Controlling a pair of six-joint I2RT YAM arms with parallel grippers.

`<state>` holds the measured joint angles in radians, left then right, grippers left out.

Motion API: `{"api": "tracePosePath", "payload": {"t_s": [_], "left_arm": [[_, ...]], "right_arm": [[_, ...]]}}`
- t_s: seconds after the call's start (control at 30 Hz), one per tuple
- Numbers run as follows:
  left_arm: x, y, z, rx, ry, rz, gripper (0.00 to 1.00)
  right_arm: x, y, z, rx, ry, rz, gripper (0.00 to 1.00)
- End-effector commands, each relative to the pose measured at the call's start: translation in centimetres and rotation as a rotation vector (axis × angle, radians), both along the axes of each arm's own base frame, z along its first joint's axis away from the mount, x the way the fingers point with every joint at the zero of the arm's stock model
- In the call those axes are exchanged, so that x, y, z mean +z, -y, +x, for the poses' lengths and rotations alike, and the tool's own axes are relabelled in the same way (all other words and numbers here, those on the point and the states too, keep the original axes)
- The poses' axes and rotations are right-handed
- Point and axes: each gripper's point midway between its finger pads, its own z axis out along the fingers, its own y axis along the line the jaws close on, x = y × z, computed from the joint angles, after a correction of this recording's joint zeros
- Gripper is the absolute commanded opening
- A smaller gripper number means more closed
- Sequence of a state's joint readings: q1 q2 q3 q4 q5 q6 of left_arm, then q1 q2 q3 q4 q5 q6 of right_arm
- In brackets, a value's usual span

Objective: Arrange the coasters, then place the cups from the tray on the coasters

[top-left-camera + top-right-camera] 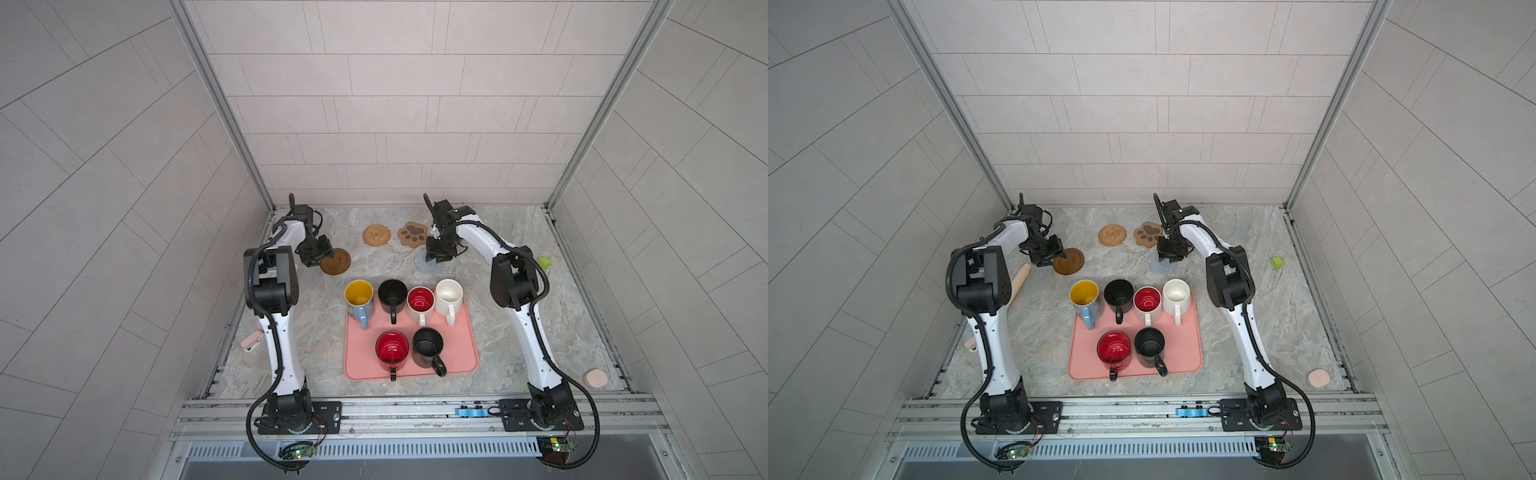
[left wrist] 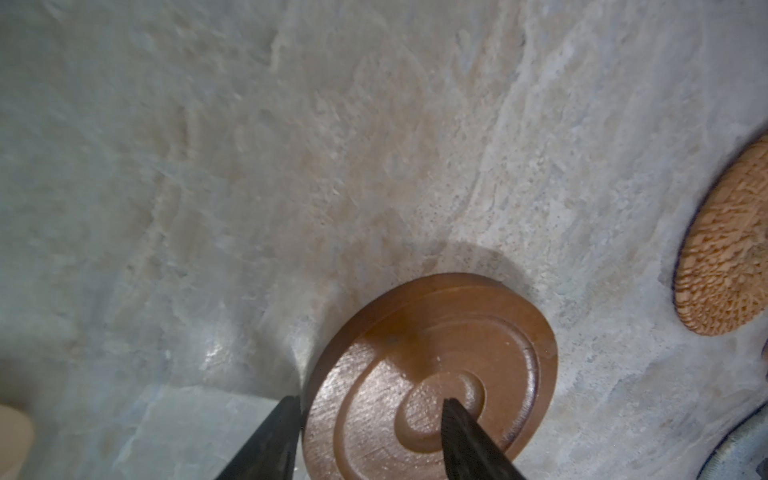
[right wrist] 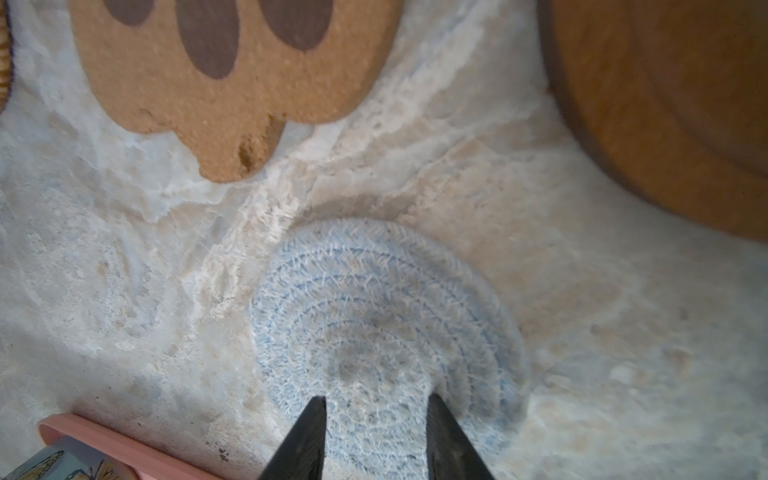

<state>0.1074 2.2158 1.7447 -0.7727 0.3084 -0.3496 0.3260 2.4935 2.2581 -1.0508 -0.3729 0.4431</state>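
My left gripper [image 2: 369, 400] is open astride the rim of a dark brown wooden coaster [image 2: 436, 357]: one finger is outside its edge, the other over its centre hollow. My right gripper [image 3: 376, 398] is open, both fingertips down on the grey-blue crochet coaster [image 3: 374, 311]. The rattan coaster [image 1: 376, 235] and the paw coaster [image 1: 413, 234] lie at the back. A second brown disc [image 3: 673, 104] lies beside the right gripper. On the pink tray [image 1: 457, 353] stand several cups: blue-and-yellow [image 1: 358, 293], black [image 1: 392, 293], white with red inside [image 1: 420, 300], white [image 1: 449, 291], red [image 1: 392, 347], black [image 1: 428, 345].
A wooden rolling pin [image 1: 1017, 282] lies under the left arm. A green cube [image 1: 544, 262] sits at the right wall, a pale pink puck [image 1: 595, 378] at the front right, a pink object [image 1: 251, 341] at the left edge.
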Motion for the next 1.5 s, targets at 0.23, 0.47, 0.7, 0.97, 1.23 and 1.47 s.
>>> {"api": "tracePosePath", "payload": {"t_s": [0.23,0.47,0.7,0.97,1.23,1.47], "left_arm": [[-0.2,2.2,-0.5,-0.078,-0.007,-0.045,0.51],[-0.9,4.0,-1.4,-0.182,-0.042,-0.023,0.49],[-1.2,6.1,-2.2,-0.293,-0.068,-0.020,0.48],[-1.3,8.9,-3.5,-0.381,-0.091,-0.049,0.46],[1.1,8.6,-3.0,-0.364,-0.045,-0.031,0.46],[3.4,7.5,-1.2,-0.303,0.027,-0.029,0.48]], "right_arm": [[-1.8,1.1,-0.2,-0.043,-0.036,-0.038,0.42],[-1.8,0.6,0.5,-0.069,-0.021,-0.016,0.41],[-2.0,-0.1,1.1,-0.086,-0.018,0.015,0.40],[-2.3,-1.3,0.6,-0.060,-0.037,0.030,0.40],[-2.2,-0.9,-0.7,-0.025,-0.060,-0.003,0.40],[-2.1,-1.5,-2.2,0.023,-0.085,-0.009,0.40]]}}
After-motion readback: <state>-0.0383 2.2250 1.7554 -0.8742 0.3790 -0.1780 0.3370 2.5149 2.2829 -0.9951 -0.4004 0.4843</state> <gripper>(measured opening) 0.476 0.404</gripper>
